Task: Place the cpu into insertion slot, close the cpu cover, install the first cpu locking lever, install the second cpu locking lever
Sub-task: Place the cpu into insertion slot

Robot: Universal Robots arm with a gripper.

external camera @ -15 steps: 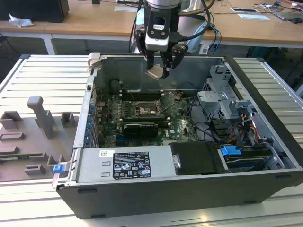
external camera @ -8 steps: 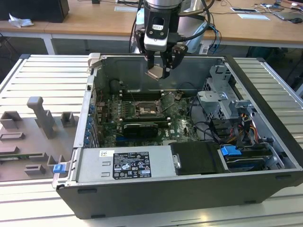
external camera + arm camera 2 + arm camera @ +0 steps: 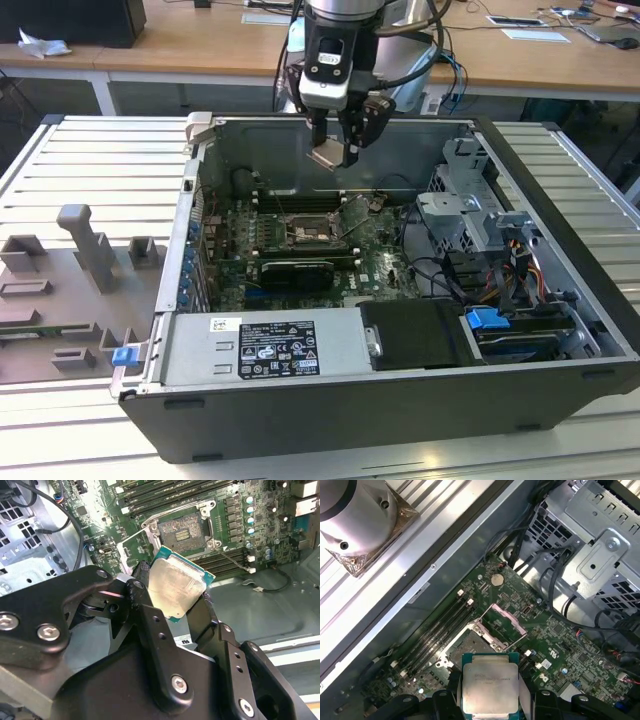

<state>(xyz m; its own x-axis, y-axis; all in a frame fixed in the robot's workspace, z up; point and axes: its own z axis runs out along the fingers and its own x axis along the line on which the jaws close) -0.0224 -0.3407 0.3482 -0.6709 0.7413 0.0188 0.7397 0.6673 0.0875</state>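
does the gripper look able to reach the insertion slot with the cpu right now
Probably yes: the gripper holds the cpu above the insertion slot, the cpu cover is swung open, and nothing lies between.

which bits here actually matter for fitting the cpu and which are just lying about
For the job: cpu, held in the gripper; insertion slot, bare; cpu cover, raised.
Lying about: memory slots; drive cage; power supply; grey blocks.

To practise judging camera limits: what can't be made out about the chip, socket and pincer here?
Silvery square metal chip: underside faces away, both wrist views.
Black square socket: part hidden behind the chip, first wrist view.
Black metal pincer: fingertips too small, exterior view.
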